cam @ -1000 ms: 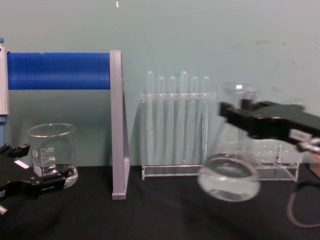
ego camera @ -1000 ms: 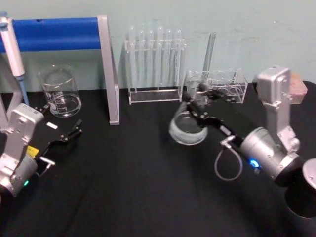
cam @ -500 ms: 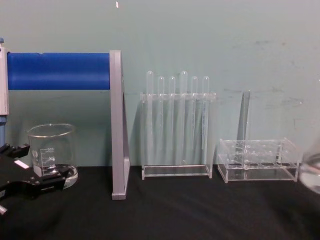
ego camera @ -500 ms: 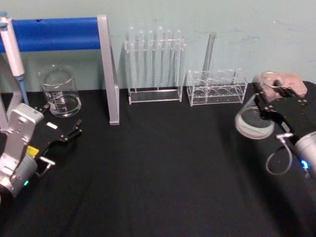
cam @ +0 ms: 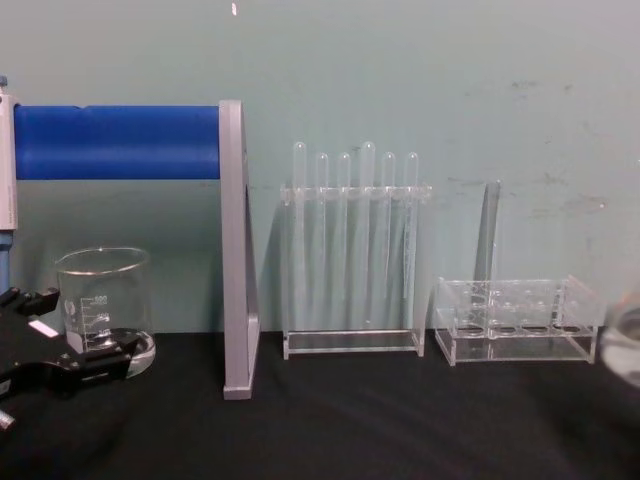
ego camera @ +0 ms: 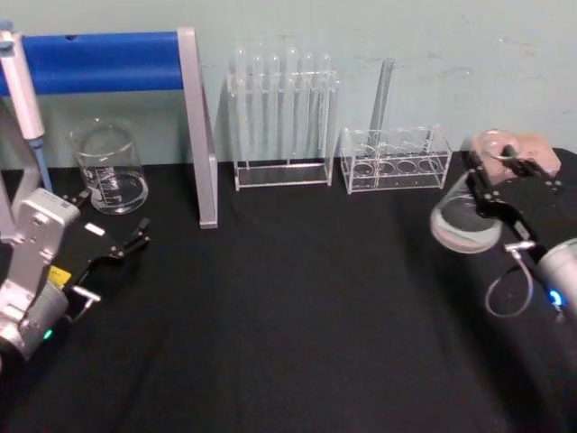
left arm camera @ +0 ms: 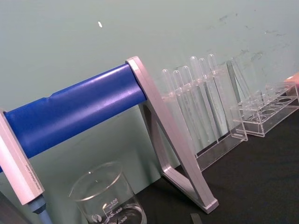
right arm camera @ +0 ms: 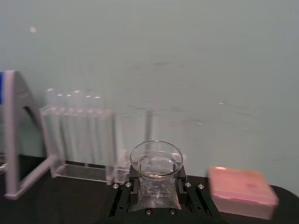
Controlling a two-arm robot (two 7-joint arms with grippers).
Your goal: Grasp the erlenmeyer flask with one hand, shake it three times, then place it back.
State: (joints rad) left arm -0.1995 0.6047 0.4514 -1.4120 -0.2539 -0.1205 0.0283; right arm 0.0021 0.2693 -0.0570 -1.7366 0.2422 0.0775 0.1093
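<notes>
The clear erlenmeyer flask [ego camera: 462, 225] hangs tilted above the black table at the far right, its round base toward the middle of the table. My right gripper [ego camera: 489, 178] is shut on the flask's neck. In the right wrist view the flared mouth of the flask [right arm camera: 156, 161] sits between the black fingers [right arm camera: 125, 196]. The chest view catches just the edge of the flask's base [cam: 628, 345] at the right border. My left gripper [ego camera: 122, 245] rests open and empty low on the left, in front of the beaker; it also appears in the chest view [cam: 60, 345].
A glass beaker [ego camera: 110, 167] stands at the back left under a blue bar [ego camera: 99, 61] with a grey leg [ego camera: 200, 135]. Behind the centre are a rack of test tubes [ego camera: 281, 117] and a low clear rack [ego camera: 397, 161]. A pink box [ego camera: 536, 153] lies behind the flask.
One second ago the flask hung near the table's middle; my right gripper swung it to the far right. Over the last half second it has barely moved. The left arm stays still.
</notes>
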